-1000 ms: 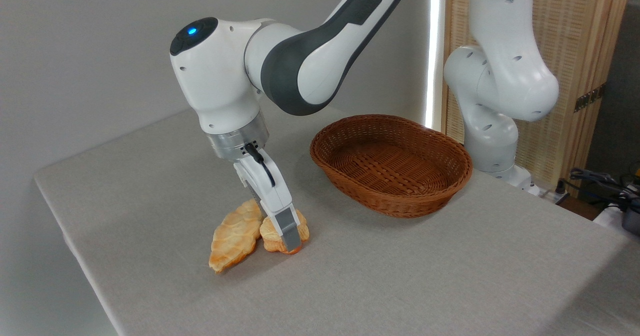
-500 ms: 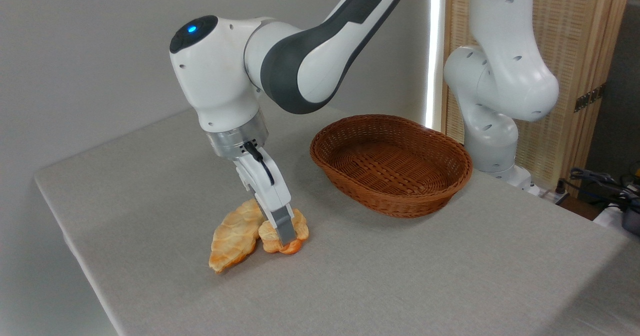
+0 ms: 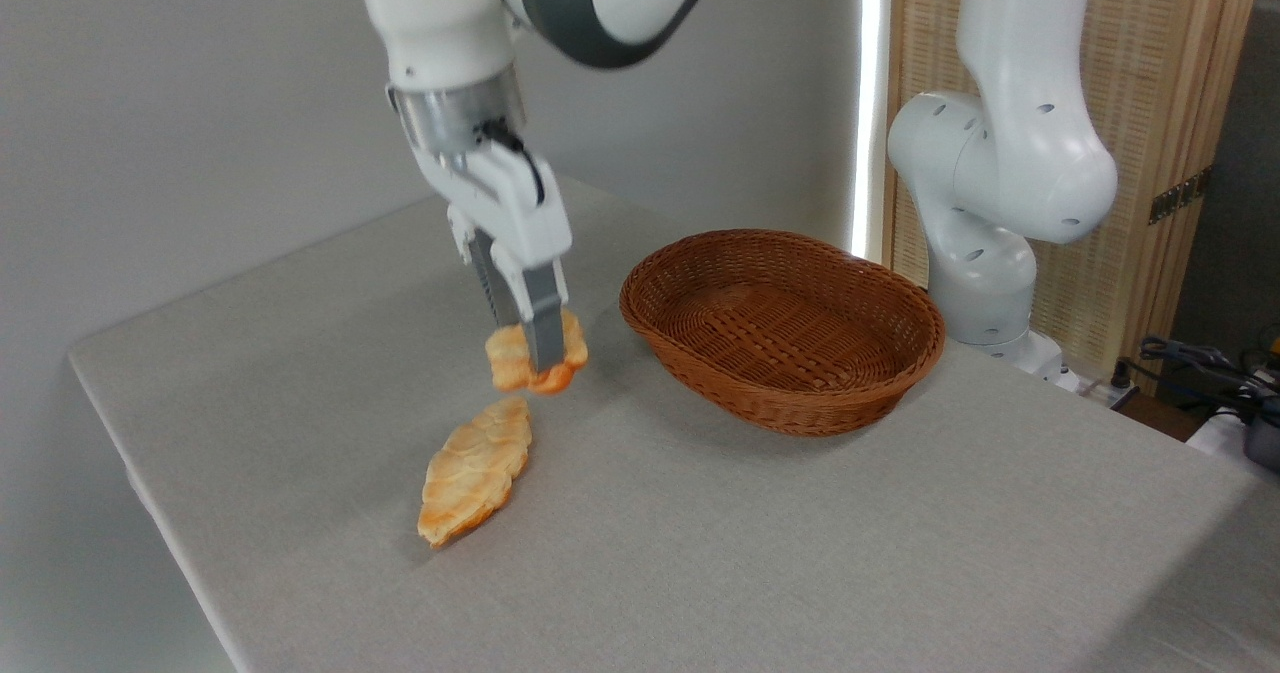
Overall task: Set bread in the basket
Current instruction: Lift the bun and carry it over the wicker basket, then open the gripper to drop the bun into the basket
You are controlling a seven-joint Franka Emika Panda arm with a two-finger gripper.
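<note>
Gripper (image 3: 528, 353) is clamped on the bread (image 3: 535, 356), fingers (image 3: 546, 318) pinching the small lumpy golden-orange bun from both sides, near finger crossing its front. Bread hangs in the air, clear of the table (image 3: 800, 553), above and slightly right of the flat pastry's far tip.

Change from the earlier frames: a second ago and half a second ago the bun sat on the tabletop, touching the right side of the leaf-shaped pastry (image 3: 474, 469), with the fingers already down around it. Now the bun is lifted off the cloth and no longer touches the pastry. The arm (image 3: 470, 53) has risen a lot; the wrist joint with the blue light is out of the top of the picture, only the lower white housing and metal flange show. The gripper has also shifted a bit toward the back, and points nearly straight down.

Pastry lies flat in the same spot, same angle, its full outline now visible where the bun used to cover its edge.

Basket (image 3: 900, 368) sits unmoved to the right of the gripper, oval, reddish-brown wicker, nothing inside it. Bread is left of the basket's near rim, apart from it, not over it yet.

Robot base column (image 3: 1000, 203) stands behind the basket, near the slatted wooden screen (image 3: 1150, 103).
</note>
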